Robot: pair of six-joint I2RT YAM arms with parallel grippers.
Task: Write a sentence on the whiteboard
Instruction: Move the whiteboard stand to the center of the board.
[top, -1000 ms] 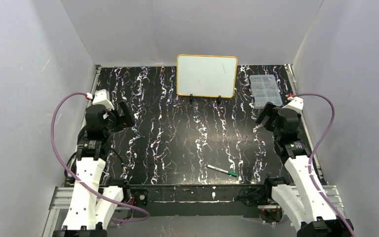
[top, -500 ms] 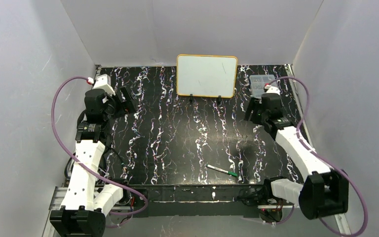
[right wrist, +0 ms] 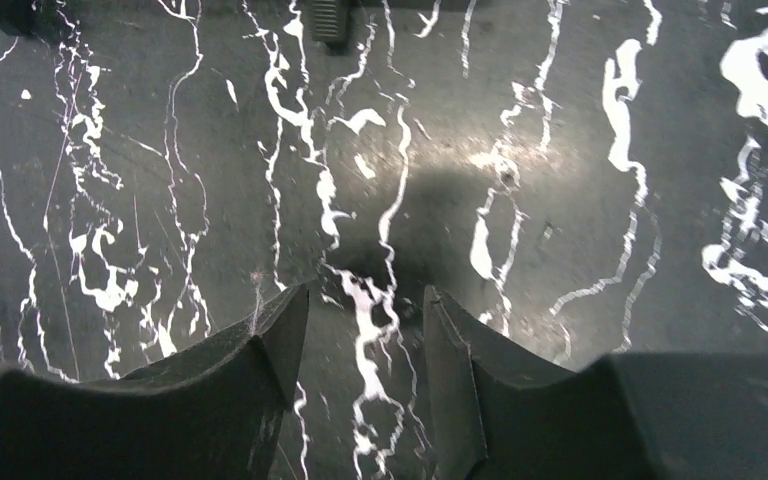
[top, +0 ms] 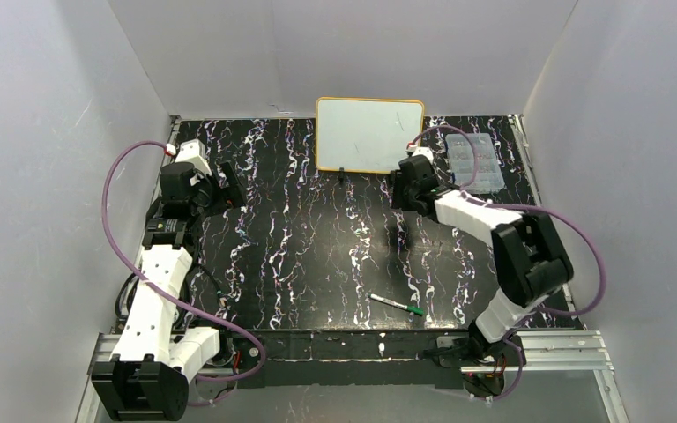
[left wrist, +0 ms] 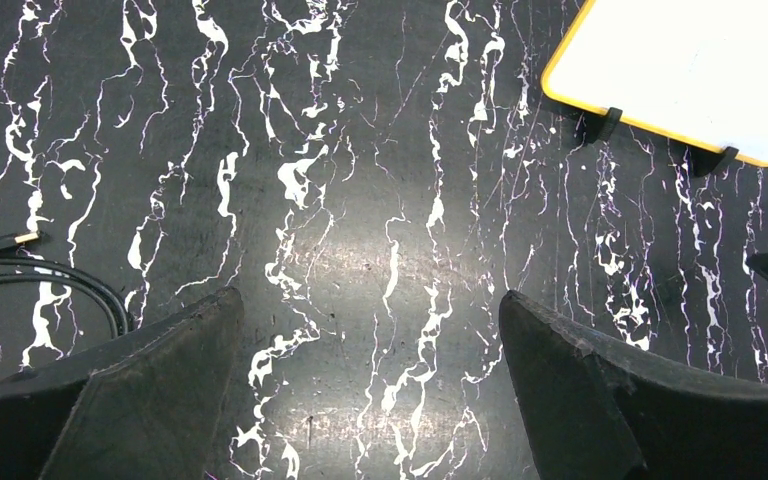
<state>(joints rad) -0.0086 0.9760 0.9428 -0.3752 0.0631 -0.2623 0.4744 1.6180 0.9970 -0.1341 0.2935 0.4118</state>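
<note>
Toward the whiteboard (top: pixel 369 134), standing upright at the far edge of the table (top: pixel 317 238), my right gripper (top: pixel 404 187) has swung in from the right side. It now hangs by the board's lower right corner, its fingers a little apart and empty. My left gripper (left wrist: pixel 370 305) gapes wide, well off to the left. The marker (top: pixel 397 305) lies untouched near the front edge. I judge writing hasn't begun: next I must close my right gripper at the board's lower right edge.
</note>
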